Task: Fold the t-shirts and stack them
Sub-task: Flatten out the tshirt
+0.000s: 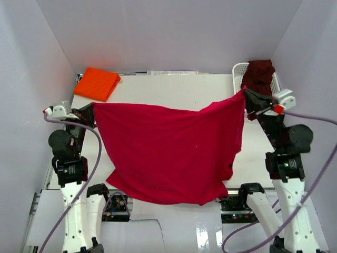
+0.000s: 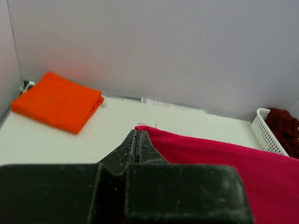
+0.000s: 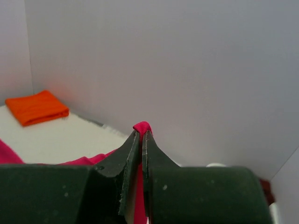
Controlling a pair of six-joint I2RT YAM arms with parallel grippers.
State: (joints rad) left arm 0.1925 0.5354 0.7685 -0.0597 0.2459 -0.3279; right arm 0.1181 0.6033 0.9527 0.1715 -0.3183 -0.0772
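The red t-shirt [image 1: 168,153] hangs spread between both arms above the table. My left gripper [image 1: 92,108] is shut on its left corner, seen in the left wrist view [image 2: 137,131] with red cloth [image 2: 224,163] running right. My right gripper [image 1: 245,97] is shut on its right corner; a red tuft [image 3: 142,127] sticks out between the fingertips [image 3: 133,144]. The orange t-shirt [image 1: 97,83] lies folded at the far left corner and also shows in both wrist views [image 2: 58,100] [image 3: 37,107]. The maroon t-shirt [image 1: 259,75] lies bunched in the white basket [image 1: 238,71].
The white lattice basket [image 2: 268,133] stands at the table's far right. White walls close in the table [image 1: 174,87] at the back and both sides. The red shirt's lower edge hangs over the near table edge, between the arm bases.
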